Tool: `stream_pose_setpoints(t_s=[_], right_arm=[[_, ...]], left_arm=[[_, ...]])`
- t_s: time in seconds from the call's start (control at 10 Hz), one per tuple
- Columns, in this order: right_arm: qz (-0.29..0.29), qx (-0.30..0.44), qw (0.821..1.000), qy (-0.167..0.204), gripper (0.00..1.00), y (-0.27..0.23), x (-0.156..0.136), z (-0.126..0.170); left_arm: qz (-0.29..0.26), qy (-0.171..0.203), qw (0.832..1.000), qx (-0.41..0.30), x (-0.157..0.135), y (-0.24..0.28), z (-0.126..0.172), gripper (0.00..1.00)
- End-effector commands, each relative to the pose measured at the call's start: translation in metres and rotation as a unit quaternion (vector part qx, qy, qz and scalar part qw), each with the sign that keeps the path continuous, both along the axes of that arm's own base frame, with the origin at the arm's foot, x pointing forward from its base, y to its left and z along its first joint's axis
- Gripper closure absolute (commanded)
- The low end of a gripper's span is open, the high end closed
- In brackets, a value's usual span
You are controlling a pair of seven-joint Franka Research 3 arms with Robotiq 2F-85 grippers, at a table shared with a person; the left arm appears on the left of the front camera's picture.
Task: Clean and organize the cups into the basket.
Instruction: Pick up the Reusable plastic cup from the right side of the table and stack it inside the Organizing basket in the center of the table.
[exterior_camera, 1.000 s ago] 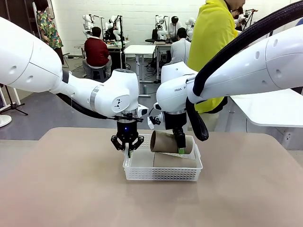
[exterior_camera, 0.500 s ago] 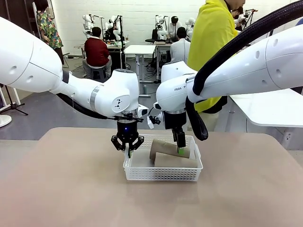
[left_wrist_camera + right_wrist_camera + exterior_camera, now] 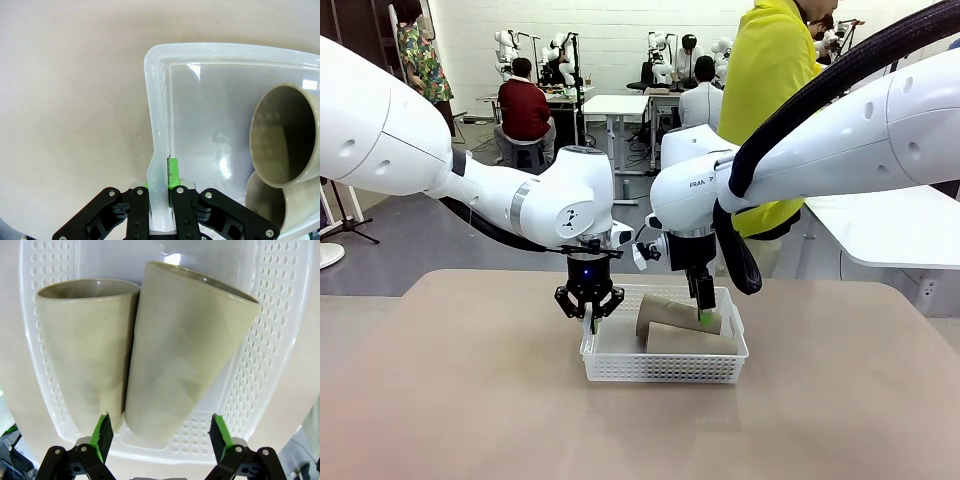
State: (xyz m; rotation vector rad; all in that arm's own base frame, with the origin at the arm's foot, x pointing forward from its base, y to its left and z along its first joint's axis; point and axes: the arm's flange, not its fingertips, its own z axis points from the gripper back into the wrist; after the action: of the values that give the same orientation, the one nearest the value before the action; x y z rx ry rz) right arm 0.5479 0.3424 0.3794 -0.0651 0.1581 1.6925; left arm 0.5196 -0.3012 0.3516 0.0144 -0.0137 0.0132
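I'm judging this as the tail of a placing step. The basket is sitting mid-bench, toward the far edge. Inside it the upper cup is lying tilted on the lower cup, both on their sides in the basket's right half with mouths toward its left end.

My left hand is clamped shut on the rim at the basket's left end, one green pad inside the wall, steadying it. My right hand is hanging over the base end of the upper cup with its jaws spread wide, gripping nothing. The cup looks to be resting on its own.

Next I'm planning to lift the right hand straight up and clear, without brushing the tilted cup, since it could roll. I'm keeping the left hand's grip meanwhile, then checking the bench for anything left to collect.

What I'm struggling to read:
- The right arm and its cable are covering part of the basket's far rim and the bench behind it.
- I cannot tell whether the upper cup is touching the far wall.
- I cannot tell whether one right pad is grazing the lower cup.
- The left wrist view is cutting both cups off at its edge.
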Motion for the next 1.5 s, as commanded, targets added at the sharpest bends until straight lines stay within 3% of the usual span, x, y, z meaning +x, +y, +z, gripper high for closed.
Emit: stream_pose_setpoints(t_s=[0.0, 0.4, 0.6, 0.8, 1.1, 1.4], right_arm=[[-0.006, -0.003, 1.0, 0.003, 0.0, -0.011, -0.008, 0.013], [-0.01, 0.009, 1.0, 0.016, 0.0, -0.033, -0.013, 0.018], [-0.014, 0.055, 0.998, 0.022, 0.0, -0.057, -0.022, 0.029], [-0.027, 0.118, 0.992, -0.016, 0.0, -0.1, -0.053, 0.06], [-0.023, 0.237, 0.97, -0.059, 0.0, -0.17, -0.104, 0.102], [-0.054, 0.333, 0.939, -0.063, 0.0, -0.251, -0.116, 0.107]], left_arm=[[-0.002, 0.002, 1.0, 0.003, -0.002, -0.001, -0.002, 1.0], [-0.002, 0.002, 1.0, 0.003, -0.002, -0.001, -0.002, 1.0], [-0.002, 0.002, 1.0, 0.003, -0.002, -0.001, -0.002, 1.0], [-0.002, 0.002, 1.0, 0.003, -0.002, -0.001, -0.002, 1.0], [-0.002, 0.002, 1.0, 0.003, -0.002, -0.001, -0.002, 1.0], [-0.002, 0.002, 1.0, 0.003, -0.002, -0.001, -0.002, 1.0]])
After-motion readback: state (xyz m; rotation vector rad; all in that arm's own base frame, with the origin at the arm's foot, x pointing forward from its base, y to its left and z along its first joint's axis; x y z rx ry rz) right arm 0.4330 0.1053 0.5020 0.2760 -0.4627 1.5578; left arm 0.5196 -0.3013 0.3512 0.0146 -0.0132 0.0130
